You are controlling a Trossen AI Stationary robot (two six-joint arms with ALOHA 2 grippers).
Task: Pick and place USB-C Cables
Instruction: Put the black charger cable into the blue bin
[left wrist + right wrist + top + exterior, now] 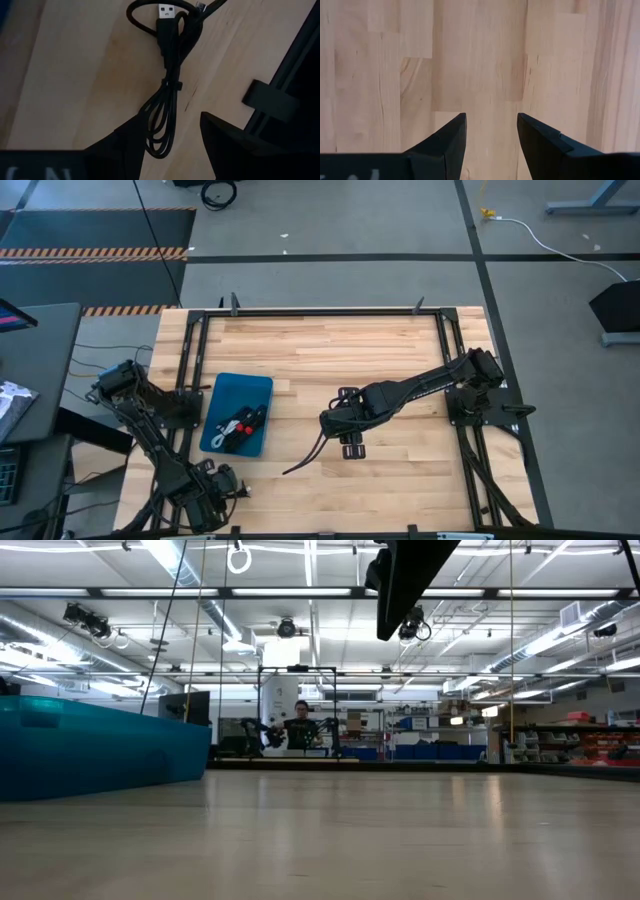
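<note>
Left hand (pixel 172 137) is low at the near-left corner of the tabletop (pixel 330 350), fingers spread w/ a black bundled USB cable (pixel 167 95) lying between them, not gripped. A few more cables (pixel 240 427) sit in the blue bin (pixel 255 385). Right hand (pixel 491 132) hovers mid-tabletop, fingers apart, holding nothing.
</note>
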